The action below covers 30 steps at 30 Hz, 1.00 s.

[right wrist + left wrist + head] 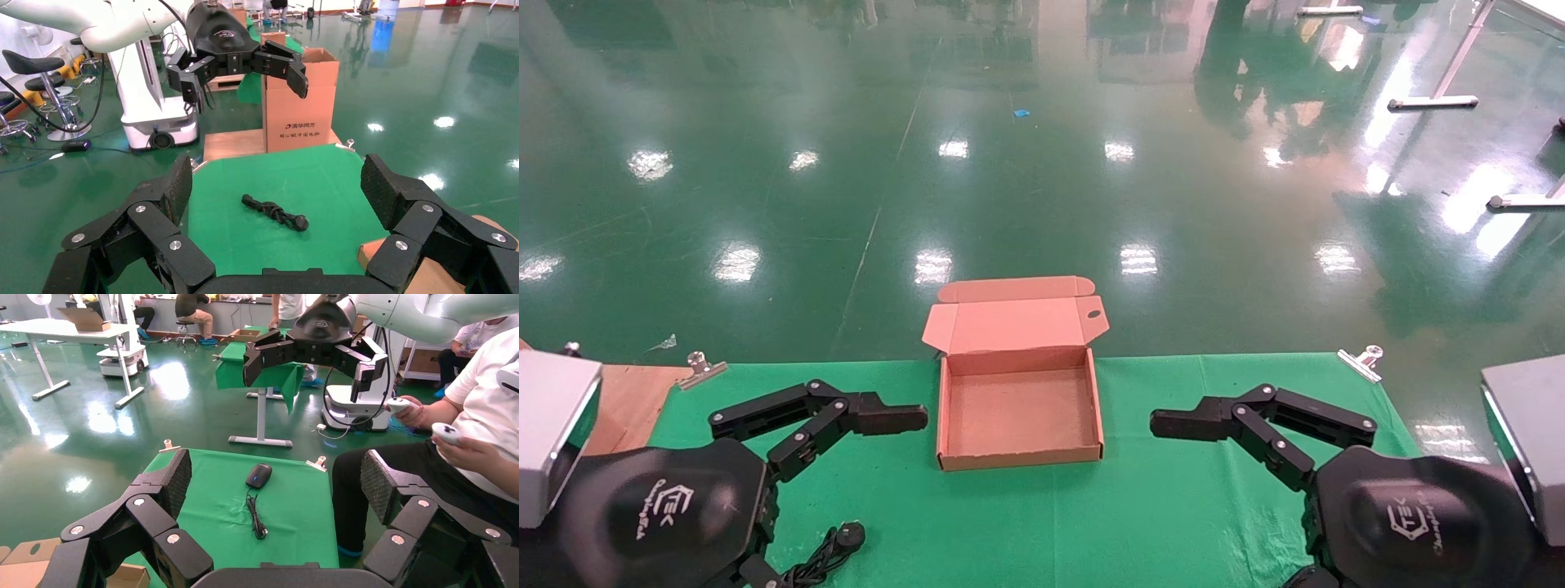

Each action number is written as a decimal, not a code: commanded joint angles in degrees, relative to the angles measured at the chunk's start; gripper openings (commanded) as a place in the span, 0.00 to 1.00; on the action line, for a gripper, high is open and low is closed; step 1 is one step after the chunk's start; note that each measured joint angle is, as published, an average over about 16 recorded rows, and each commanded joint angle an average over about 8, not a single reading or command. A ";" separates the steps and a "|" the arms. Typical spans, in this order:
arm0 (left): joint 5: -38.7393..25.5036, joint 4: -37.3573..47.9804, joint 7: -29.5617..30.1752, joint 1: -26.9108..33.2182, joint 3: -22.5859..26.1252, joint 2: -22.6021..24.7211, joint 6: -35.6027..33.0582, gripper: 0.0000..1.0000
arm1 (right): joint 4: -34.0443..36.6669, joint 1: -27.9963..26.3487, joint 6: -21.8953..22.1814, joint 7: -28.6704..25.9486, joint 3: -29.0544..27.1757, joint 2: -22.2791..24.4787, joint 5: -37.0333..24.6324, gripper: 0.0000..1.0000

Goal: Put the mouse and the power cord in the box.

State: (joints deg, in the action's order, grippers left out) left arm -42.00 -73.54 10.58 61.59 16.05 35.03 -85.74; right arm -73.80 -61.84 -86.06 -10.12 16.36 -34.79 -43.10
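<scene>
The box [1017,408] lies open on the green cloth, lid tilted back, nothing inside; one corner of the box [370,250] shows in the right wrist view. The power cord [273,212] lies bundled on the cloth left of the box, and the power cord [834,549] is partly hidden under my left arm. The mouse [259,475] rests on the cloth on the right side, its thin cable [256,514] trailing from it; the head view does not show it. My left gripper [870,490] [276,481] stands open left of the box. My right gripper [1197,498] [280,184] stands open on the box's right, holding nothing.
Metal clips [700,365] [1365,359] pin the cloth at the far corners. A wooden board [625,400] lies at the far left. A tall carton [300,101] stands beyond the table's left end. A seated person [477,416] is past the right end.
</scene>
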 commanded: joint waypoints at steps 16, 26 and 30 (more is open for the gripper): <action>-10.90 5.32 -3.60 2.22 3.99 -2.23 -2.93 1.00 | 1.46 -8.55 -3.20 5.80 8.70 -2.17 -20.64 1.00; -30.76 9.44 -8.89 9.82 11.69 0.10 -2.38 1.00 | 5.63 -16.68 -1.93 11.38 18.10 -6.49 -43.89 1.00; -38.60 12.68 -10.45 12.71 14.91 2.55 -1.47 1.00 | 8.93 -19.09 -1.06 14.61 21.44 -9.23 -51.75 1.00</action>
State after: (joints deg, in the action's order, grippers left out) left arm -80.09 -60.67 0.39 73.98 30.87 37.68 -87.23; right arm -64.78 -80.72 -86.80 4.48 37.61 -44.11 -94.32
